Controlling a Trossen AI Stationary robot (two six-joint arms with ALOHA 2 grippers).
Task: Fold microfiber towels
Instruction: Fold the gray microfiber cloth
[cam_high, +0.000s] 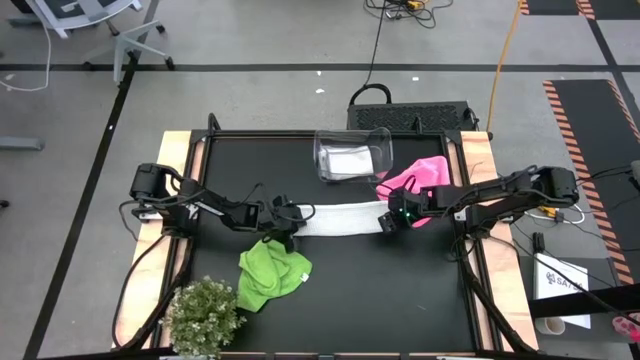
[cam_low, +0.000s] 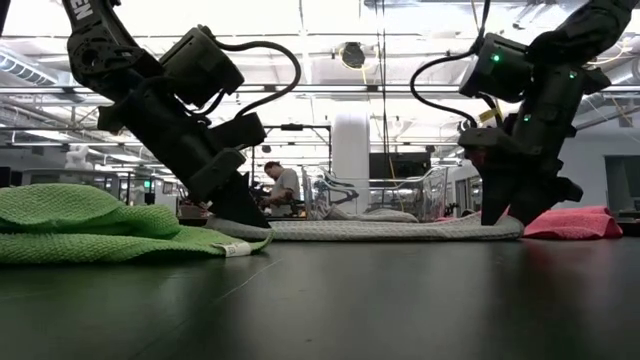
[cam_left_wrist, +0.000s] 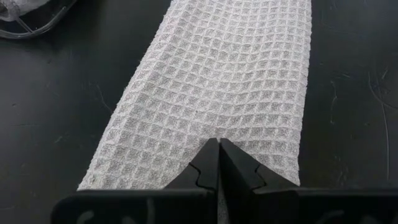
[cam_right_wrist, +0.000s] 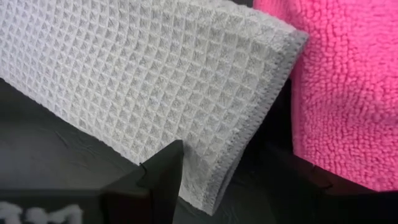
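While my left pincer (cam_high: 284, 226) clamps one short end of the white waffle-weave towel (cam_high: 338, 218), my right pincer (cam_high: 392, 220) stands wide at the other end; the strip's long axis runs between them across the black surface (cam_high: 400, 300).

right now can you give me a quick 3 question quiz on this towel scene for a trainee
1. True or false: the left gripper is shut on the white waffle-weave towel.
2. Which towel lies beside the right gripper? A lime green B pink C blue
3. What sits inside the clear plastic bin?

Key: 1 true. 2 B, the pink towel; the lime green towel lies near the left gripper. 3 a folded white towel.
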